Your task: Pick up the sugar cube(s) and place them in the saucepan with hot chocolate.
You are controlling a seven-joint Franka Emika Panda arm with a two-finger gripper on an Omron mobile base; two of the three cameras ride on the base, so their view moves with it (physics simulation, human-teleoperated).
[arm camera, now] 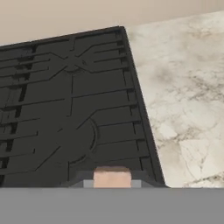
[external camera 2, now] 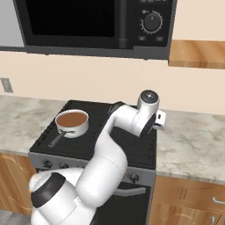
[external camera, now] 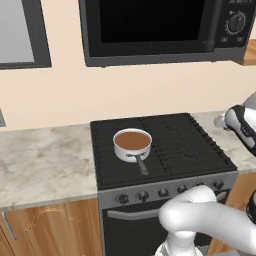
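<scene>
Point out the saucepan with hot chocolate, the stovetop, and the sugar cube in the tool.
saucepan with hot chocolate (external camera: pixel 132 140), left base view, on the brown liquid inside.
stovetop (external camera: pixel 192 141), left base view, on bare black grate right of the pan.
sugar cube (arm camera: pixel 112 177), hand view, on its tan front face.

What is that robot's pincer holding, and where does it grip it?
The pincer is shut on a small pale cube, apparently a sugar cube, clamped by its two opposite sides above the stovetop.

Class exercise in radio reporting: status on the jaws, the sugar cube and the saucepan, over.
Jaws shut on sugar cube, over stovetop's right side. Saucepan with hot chocolate sits on stovetop's left, handle toward the front. Nothing stands between them.
</scene>
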